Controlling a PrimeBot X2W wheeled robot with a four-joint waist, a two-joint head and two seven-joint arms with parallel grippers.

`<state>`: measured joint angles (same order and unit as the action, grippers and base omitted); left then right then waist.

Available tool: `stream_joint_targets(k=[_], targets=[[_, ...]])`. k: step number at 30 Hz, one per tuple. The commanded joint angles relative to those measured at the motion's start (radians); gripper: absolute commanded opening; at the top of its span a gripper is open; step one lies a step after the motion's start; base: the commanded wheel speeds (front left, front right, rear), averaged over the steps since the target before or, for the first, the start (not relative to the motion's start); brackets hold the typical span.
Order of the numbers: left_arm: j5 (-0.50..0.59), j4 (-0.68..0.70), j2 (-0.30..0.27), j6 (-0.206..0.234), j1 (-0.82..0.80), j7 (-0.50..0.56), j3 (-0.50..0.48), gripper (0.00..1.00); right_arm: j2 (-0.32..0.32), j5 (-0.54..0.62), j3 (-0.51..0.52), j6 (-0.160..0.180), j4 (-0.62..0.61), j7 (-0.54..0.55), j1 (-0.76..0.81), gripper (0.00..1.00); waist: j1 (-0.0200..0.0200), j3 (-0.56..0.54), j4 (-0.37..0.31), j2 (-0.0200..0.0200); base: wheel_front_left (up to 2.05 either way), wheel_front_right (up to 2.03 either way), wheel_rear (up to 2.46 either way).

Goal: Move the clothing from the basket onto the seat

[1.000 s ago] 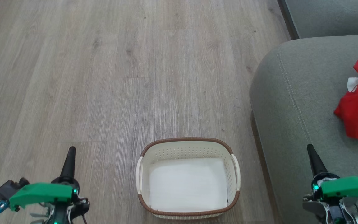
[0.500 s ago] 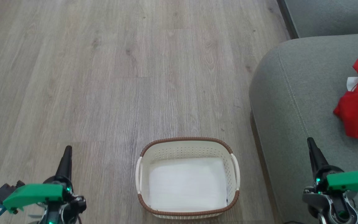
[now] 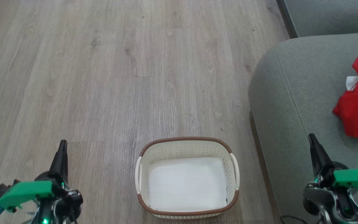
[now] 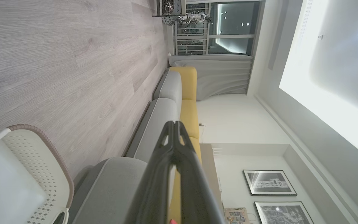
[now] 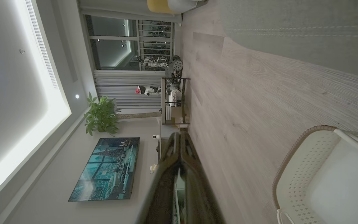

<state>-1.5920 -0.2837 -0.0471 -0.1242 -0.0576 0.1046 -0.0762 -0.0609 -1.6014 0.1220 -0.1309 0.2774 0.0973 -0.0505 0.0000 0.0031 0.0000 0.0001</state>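
Down at the near edge of the plank floor (image 3: 104, 77), from the head: looking into the cream perforated basket (image 3: 185, 139) and finding only its white bottom, no fabric inside. Spotting the red clothing (image 3: 357, 115) lying crumpled on the grey-green seat (image 3: 294, 102), toward its right edge and well apart from the basket, so judging the transfer as still to be done. Holding the left gripper (image 3: 62, 144) low at the basket's left and the right gripper (image 3: 312, 140) by the seat's near edge, each with jaws pressed together and carrying nothing, probably because nothing has been picked yet.

From the left wrist: sighting along closed, empty fingers (image 4: 163, 161) toward the sofa, catching the basket's brown rim at the lower left.

From the right wrist: pointing closed fingers (image 5: 166, 186) across the floor, framing the basket at the lower right and the seat's side along the top edge.
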Motion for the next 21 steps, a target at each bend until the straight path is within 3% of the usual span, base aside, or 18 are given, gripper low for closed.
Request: stream_joint_targets(k=[1, 21], targets=[[-0.016, 0.038, -0.003, -0.007, -0.051, 0.009, -0.038, 0.00, 0.004, -0.015, -0.017, 0.000, -0.033, 0.009, -0.057, 0.00, 0.0000, 0.000, 0.000, -0.0001, 0.00, 0.00, 0.00], [-0.016, 0.038, -0.003, -0.007, -0.051, 0.009, -0.038, 0.00, 0.005, -0.013, -0.015, 0.000, -0.033, 0.011, -0.057, 0.00, 0.0000, 0.000, 0.000, -0.0001, 0.00, 0.00, 0.00]])
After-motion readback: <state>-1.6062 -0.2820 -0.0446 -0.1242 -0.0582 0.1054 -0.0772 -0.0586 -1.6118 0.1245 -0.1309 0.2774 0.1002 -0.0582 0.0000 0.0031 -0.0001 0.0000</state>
